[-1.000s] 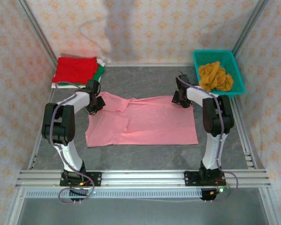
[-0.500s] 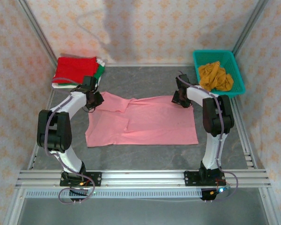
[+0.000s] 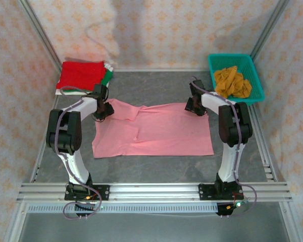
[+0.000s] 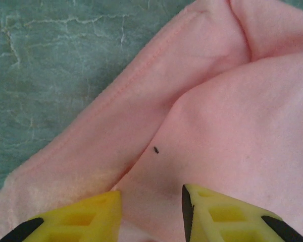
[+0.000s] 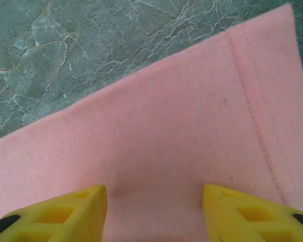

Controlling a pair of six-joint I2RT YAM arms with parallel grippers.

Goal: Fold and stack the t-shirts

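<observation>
Pink t-shirt [image 3: 156, 132] lies spread mostly flat mid-bench [image 3: 156, 88], with a fold ridge at its far left.

Left gripper [image 3: 102, 108] is at the shirt's far-left corner. In the left wrist view the left gripper [image 4: 151, 196] has its yellow fingers [image 4: 86, 219] partly parted, a modest gap between them. Pink cloth [image 4: 232, 126] is under and between them, a hem fold runs diagonally, and nothing looks pinched.

Right gripper [image 3: 194, 107] is at the far-right corner. In the right wrist view the right gripper [image 5: 154, 194] has its fingers [image 5: 65, 212] spread wider over flat cloth [image 5: 166, 131] near the stitched hem, with no grip seen.

Red t-shirt [image 3: 81, 74] is folded at the far-left corner, on top of the green t-shirt [image 3: 108, 77], with the white t-shirt [image 3: 65, 92] at the bottom. Mustard-orange t-shirt [image 3: 232, 82] is crumpled in the teal basket [image 3: 230, 57] at far right.
</observation>
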